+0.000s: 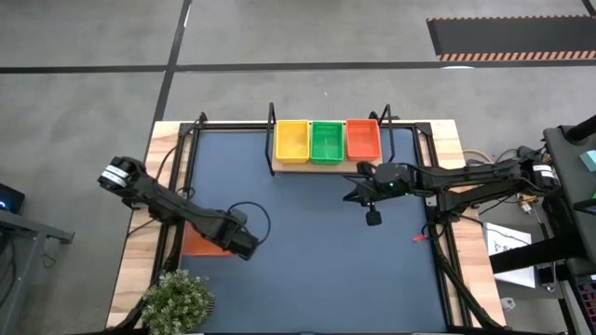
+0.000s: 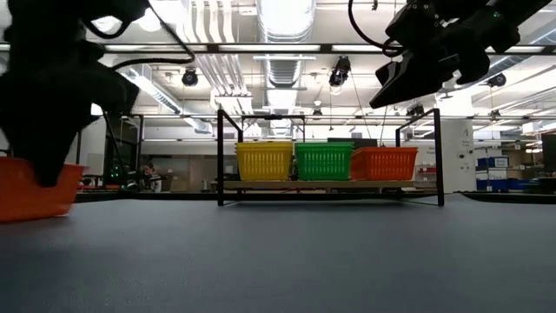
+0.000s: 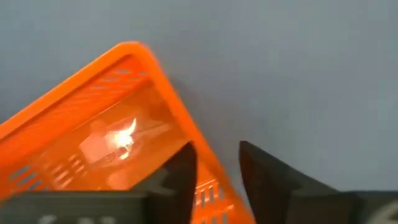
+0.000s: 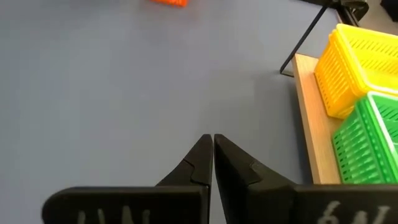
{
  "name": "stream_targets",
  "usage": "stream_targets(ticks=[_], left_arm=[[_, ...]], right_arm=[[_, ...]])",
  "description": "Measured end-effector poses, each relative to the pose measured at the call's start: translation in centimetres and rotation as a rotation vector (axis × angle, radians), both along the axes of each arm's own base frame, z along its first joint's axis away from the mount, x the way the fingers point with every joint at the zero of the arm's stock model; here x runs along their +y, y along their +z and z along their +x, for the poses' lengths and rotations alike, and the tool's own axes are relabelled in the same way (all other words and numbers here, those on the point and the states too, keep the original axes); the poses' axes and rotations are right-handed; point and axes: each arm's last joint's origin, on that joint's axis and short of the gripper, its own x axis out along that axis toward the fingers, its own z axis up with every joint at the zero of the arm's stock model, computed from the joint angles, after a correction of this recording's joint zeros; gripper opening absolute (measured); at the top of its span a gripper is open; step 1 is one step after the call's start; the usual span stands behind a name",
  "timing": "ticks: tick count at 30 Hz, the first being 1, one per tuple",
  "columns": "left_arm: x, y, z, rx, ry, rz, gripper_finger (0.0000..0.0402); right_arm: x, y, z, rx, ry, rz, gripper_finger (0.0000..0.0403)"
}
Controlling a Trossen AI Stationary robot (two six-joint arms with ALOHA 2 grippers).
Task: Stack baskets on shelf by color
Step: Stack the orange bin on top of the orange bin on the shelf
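High view: yellow stack, green stack and orange stack sit side by side on the shelf at the far edge of the blue worktop. The left tool is over a lone orange basket at the worktop's left edge. The right tool hovers in front of the shelf.

Low view: the lone basket rests flat on the worktop.

Left wrist view: its fingers are apart, straddling the basket's rim.

Right wrist view: its fingers are pressed together, empty.
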Motion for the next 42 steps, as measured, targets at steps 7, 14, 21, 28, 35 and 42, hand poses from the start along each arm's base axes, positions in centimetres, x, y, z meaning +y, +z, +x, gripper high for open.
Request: stream_targets(ticks=[7, 14, 21, 28, 35, 42], left_arm=[[0.1, -0.2, 4.7, -0.285, -0.184, 0.002, 0.0011], [1.0, 0.6, 11.7, -0.507, -0.573, 0.148, 0.0009], [1.6, 0.3, 15.5, -0.448, -0.909, 0.249, 0.0008], [2.9, -0.1, 16.1, -0.43, -0.963, 0.26, 0.0036], [3.2, 1.3, 15.8, -0.453, -1.086, 0.313, 0.0087], [3.1, 5.5, 13.9, -0.512, -1.309, 0.429, 0.0104]], right_arm=[[0.0, 0.2, -0.2, -0.004, -0.012, 0.017, 0.0009], [0.0, 0.2, -0.2, -0.004, -0.016, 0.025, 0.0009], [0.6, 0.0, -0.3, 0.021, -0.015, 0.059, 0.0009], [2.4, -0.3, -0.4, 0.042, 0.019, 0.132, 0.0009], [4.7, -0.1, -0.1, -0.017, 0.022, 0.122, 0.0009], [6.8, -0.2, 1.2, -0.106, -0.044, 0.051, 0.0009]])
